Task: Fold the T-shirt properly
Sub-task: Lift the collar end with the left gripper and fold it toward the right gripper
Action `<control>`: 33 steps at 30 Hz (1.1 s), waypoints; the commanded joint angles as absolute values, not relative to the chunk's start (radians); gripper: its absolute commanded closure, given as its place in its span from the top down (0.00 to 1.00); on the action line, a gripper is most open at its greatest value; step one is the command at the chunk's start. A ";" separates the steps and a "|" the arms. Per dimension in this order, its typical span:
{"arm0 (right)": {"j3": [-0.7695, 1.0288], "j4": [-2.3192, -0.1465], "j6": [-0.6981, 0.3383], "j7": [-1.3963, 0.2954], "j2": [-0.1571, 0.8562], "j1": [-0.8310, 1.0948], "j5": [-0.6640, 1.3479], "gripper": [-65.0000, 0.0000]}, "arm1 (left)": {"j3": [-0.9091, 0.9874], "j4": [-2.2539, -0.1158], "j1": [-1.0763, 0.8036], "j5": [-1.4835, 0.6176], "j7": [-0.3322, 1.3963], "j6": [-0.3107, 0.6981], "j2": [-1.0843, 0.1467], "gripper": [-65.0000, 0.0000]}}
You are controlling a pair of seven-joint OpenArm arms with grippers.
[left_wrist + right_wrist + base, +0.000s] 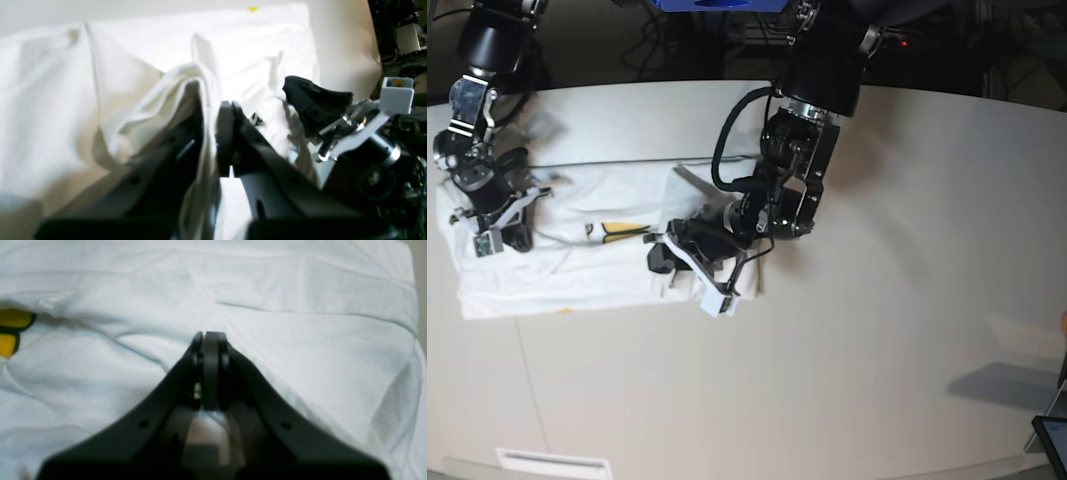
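Fold under way: left gripper (213, 133) pinches T-shirt (577, 270) edge at frame centre; right gripper (208, 340) closed, empty, above cloth far left. Next: likely carry edge across.

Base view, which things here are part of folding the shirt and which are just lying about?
Part of the job:
white cloth T-shirt
left gripper, shut on a T-shirt fold
right gripper, shut

Lying about:
pale table
dark screen corner

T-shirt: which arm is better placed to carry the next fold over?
Probably the left. Its gripper is shut on a raised bunch of the T-shirt at that end. The right gripper is shut, with no cloth visible between its jaws; it would have to open and regrasp first.
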State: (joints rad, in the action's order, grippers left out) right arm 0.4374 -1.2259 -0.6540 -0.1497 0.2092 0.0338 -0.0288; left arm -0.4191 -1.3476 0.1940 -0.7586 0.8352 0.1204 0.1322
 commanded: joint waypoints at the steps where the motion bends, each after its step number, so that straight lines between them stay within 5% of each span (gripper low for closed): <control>1: 0.438 -1.225 -0.661 -0.211 0.216 0.036 -0.064 0.00 | -0.455 -1.356 0.219 -0.780 0.802 0.133 0.147 0.00; 33: 0.438 -1.224 -0.664 -0.211 0.243 0.038 -0.064 0.00 | -0.518 -1.331 0.286 -0.780 0.677 0.133 0.151 0.00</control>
State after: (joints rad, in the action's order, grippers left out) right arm 0.4370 -1.2255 -0.6651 -0.1547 0.2291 0.0341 -0.0288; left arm -0.5163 -1.3090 0.2531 -0.7628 0.7025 0.1230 0.1356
